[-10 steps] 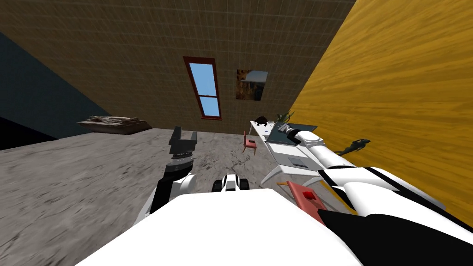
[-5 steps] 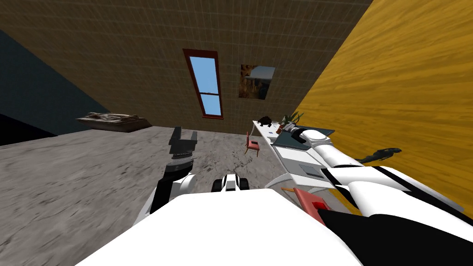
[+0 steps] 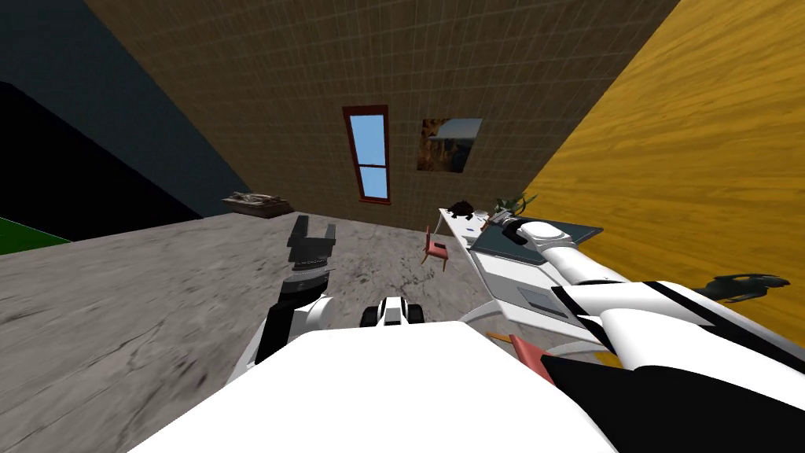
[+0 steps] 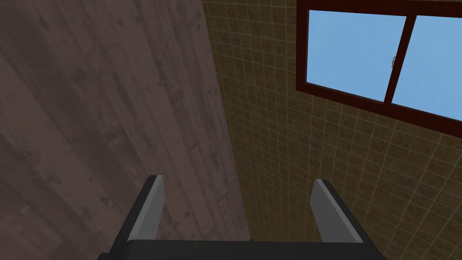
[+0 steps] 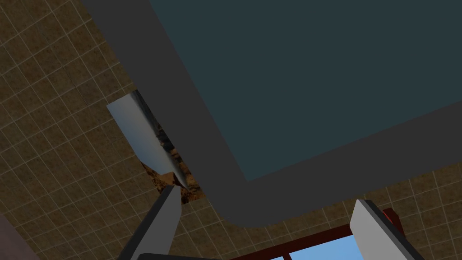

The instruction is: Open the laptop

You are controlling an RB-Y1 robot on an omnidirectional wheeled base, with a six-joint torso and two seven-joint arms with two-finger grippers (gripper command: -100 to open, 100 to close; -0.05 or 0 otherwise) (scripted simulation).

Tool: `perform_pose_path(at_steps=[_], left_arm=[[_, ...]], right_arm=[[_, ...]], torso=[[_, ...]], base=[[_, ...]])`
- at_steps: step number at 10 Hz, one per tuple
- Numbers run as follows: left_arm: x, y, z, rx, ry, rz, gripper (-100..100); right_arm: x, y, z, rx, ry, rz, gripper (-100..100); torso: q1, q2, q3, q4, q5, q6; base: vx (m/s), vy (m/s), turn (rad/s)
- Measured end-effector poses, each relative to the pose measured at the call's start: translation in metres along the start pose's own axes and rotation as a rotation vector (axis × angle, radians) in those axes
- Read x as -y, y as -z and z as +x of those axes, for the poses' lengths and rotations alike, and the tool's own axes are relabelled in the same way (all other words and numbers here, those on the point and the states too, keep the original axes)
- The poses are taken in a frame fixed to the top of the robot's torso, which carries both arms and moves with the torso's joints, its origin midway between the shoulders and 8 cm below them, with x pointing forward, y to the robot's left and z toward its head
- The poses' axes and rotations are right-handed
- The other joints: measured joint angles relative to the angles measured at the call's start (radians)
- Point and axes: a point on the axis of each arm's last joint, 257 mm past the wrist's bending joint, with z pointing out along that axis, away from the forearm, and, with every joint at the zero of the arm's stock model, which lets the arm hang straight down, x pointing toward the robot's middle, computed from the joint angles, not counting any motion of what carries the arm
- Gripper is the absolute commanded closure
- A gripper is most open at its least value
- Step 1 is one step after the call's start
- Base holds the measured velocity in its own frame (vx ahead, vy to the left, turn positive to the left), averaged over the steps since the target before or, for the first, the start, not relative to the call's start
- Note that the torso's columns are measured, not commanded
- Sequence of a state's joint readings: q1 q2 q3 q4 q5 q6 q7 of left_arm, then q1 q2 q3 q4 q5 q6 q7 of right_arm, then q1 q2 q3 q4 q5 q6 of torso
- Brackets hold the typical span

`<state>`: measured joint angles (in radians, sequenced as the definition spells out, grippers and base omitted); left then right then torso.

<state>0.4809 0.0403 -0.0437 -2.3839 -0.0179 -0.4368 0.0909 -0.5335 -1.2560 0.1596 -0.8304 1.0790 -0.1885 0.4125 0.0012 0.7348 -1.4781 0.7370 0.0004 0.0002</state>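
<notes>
The laptop (image 3: 515, 283) lies on a white desk (image 3: 458, 228) to my right. Its pale base with a trackpad faces me, and its lid is raised, showing the dark teal screen (image 3: 494, 245). My right arm reaches across the base to the lid. In the right wrist view the screen (image 5: 316, 81) and its grey bezel (image 5: 194, 135) stand just beyond my right gripper (image 5: 266, 201). That gripper is open with nothing between its fingers. My left gripper (image 3: 311, 233) is held up over the floor in front of me, open and empty (image 4: 237, 189).
A red chair (image 3: 435, 252) stands at the desk's far side and another (image 3: 527, 355) is close by my chest. A plant (image 3: 511, 206) and a dark object (image 3: 462, 209) sit at the desk's far end. The yellow wall (image 3: 707, 157) runs behind the desk.
The whole head view has swung, so I have turned. My right arm stays at the laptop's lid and my left arm holds its pose.
</notes>
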Motion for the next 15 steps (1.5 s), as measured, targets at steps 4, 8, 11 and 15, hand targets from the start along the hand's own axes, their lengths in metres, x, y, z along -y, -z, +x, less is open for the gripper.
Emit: perform_pose_path(at_steps=[4,8,11,15], left_arm=[[0.0,0.0,0.0,0.0,0.0,0.0,0],[0.0,0.0,0.0,0.0,0.0,0.0,0],[0.0,0.0,0.0,0.0,0.0,0.0,0],[0.0,0.0,0.0,0.0,0.0,0.0,0]], right_arm=[[0.012,0.007,0.021,-0.041,0.004,0.018,100],[-0.011,-0.004,-0.022,0.055,-0.001,-0.026,100],[-0.02,-0.001,-0.042,0.1,0.005,-0.042,100],[-0.04,-0.006,-0.071,0.15,0.019,-0.035,100]], torso=[[0.0,-0.001,0.0,0.0,0.0,0.003],[-0.003,0.002,0.001,0.0,-0.002,-0.001],[-0.004,0.002,0.002,-0.002,-0.004,0.002],[-0.009,0.002,0.002,-0.002,-0.006,-0.001]], base=[[-0.011,-0.006,-0.045],[0.117,0.055,-0.256],[0.054,0.035,-0.179],[-0.051,-0.085,0.008]])
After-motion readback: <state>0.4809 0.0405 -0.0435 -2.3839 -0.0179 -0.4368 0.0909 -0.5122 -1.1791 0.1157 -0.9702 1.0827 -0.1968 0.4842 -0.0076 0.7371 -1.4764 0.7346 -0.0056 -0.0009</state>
